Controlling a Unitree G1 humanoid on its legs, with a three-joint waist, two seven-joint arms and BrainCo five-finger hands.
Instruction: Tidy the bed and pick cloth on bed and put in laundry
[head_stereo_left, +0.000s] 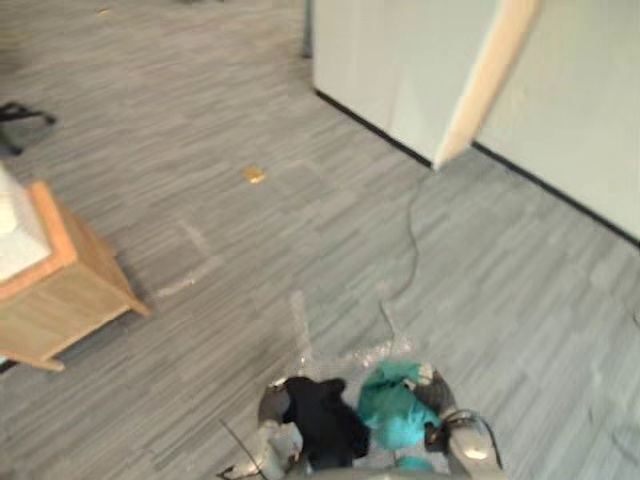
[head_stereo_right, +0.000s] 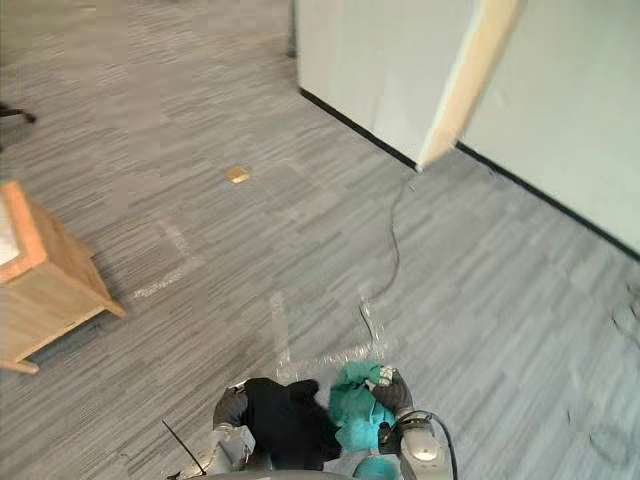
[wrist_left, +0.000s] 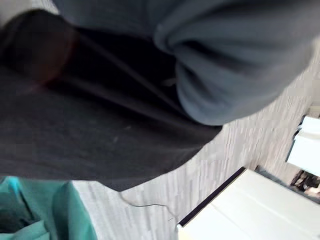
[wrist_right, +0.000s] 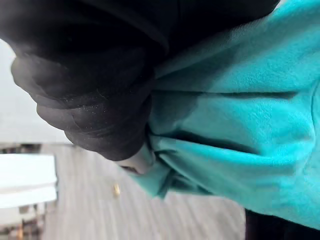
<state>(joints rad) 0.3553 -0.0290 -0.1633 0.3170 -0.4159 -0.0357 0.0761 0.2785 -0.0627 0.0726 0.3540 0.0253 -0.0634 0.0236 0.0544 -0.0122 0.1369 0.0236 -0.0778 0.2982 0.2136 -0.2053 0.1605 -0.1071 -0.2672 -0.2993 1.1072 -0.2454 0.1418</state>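
well above the floor (head_stereo_left: 250, 260), the left hand (head_stereo_right: 228, 410) is bearing the black cloth (head_stereo_right: 285, 420) and the right hand (head_stereo_right: 398, 392) the teal cloth (head_stereo_right: 352, 410); cloth is hiding both grips, so i cannot tell them; i'd be hugging both bundles close while seeking the laundry.

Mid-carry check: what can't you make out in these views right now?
Left robot hand hold: left wrist view, black cloth covers it.
Right robot hand hold: right wrist view, teal cloth covers it.
Wooden furniture: cut off by the eye views' left edge.
Yellow scrap on the floor: too small to identify.
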